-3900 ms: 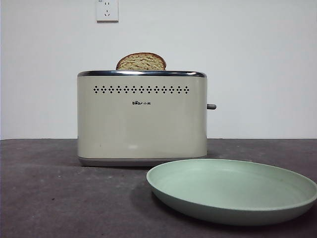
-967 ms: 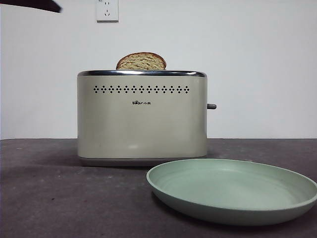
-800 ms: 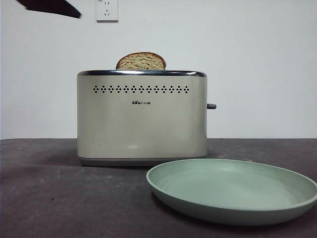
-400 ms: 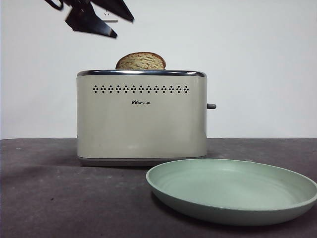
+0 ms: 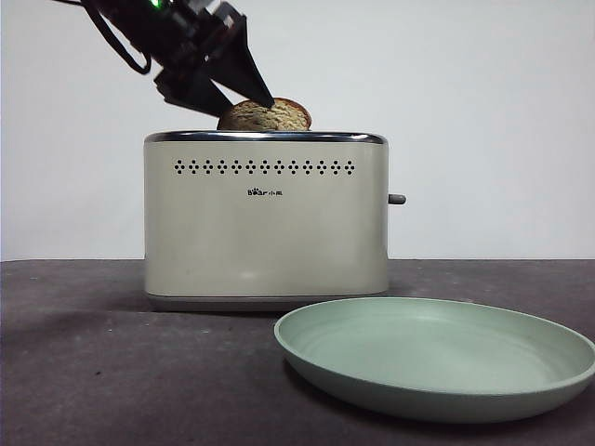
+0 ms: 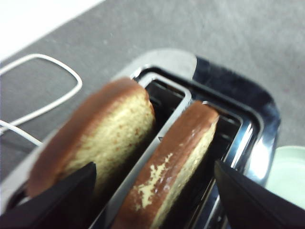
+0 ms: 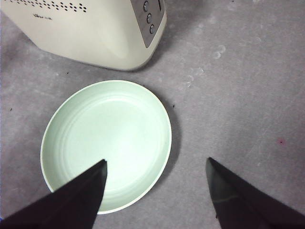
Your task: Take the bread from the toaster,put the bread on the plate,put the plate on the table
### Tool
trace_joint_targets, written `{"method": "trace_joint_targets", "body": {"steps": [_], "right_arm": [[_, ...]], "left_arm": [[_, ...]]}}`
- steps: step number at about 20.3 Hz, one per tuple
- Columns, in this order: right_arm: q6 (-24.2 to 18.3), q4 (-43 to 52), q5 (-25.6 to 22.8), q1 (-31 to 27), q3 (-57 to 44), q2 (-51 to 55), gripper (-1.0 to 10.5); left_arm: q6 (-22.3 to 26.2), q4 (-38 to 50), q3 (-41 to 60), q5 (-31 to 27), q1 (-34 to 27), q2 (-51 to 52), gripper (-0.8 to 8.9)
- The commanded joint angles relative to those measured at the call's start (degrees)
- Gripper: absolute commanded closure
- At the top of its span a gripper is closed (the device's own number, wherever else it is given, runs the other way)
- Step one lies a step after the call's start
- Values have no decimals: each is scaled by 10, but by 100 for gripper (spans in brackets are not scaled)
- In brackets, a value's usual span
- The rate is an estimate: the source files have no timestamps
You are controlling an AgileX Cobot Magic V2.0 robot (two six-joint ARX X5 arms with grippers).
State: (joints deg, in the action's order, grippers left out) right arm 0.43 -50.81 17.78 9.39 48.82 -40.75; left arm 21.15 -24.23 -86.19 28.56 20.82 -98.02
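Overhead, the left gripper (image 5: 244, 98) hangs at the toaster's (image 5: 267, 223) chrome rim, jaws spread wide and empty, flanking both slices; the bread (image 6: 174, 164) stands in its slot. Bare table (image 5: 112, 372) lies at three o'clock of the plate (image 5: 437, 356), and the right gripper (image 7: 155, 191) hovers spread, empty, above it.

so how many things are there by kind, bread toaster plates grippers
bread slices: 2, the bread and the other slice, both standing in the toaster's slots
toaster: 1
plate: 1, empty on the table
grippers: 2, the left gripper open over the slices, the right gripper open above the table
total: 6
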Motion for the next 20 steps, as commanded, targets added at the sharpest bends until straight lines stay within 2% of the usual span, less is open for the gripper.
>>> {"method": "trace_joint_targets", "body": {"steps": [1, 3, 7, 9, 11, 20], "right_arm": [[6, 1, -2, 2, 10, -4, 610], [6, 1, -2, 2, 10, -4, 610], [6, 1, -2, 2, 10, -4, 610], [6, 1, -2, 2, 10, -4, 610], [6, 2, -2, 2, 10, -4, 610], [6, 2, -2, 2, 10, -4, 610]], "left_arm": [[11, 4, -16, -1, 5, -17, 411], [11, 5, -16, -2, 7, -18, 454], [7, 4, -16, -2, 7, -18, 715], [7, 2, -16, -2, 7, -18, 781], [7, 2, -16, -2, 7, -17, 808], [-2, -27, -84, -1, 7, 5, 807]]}}
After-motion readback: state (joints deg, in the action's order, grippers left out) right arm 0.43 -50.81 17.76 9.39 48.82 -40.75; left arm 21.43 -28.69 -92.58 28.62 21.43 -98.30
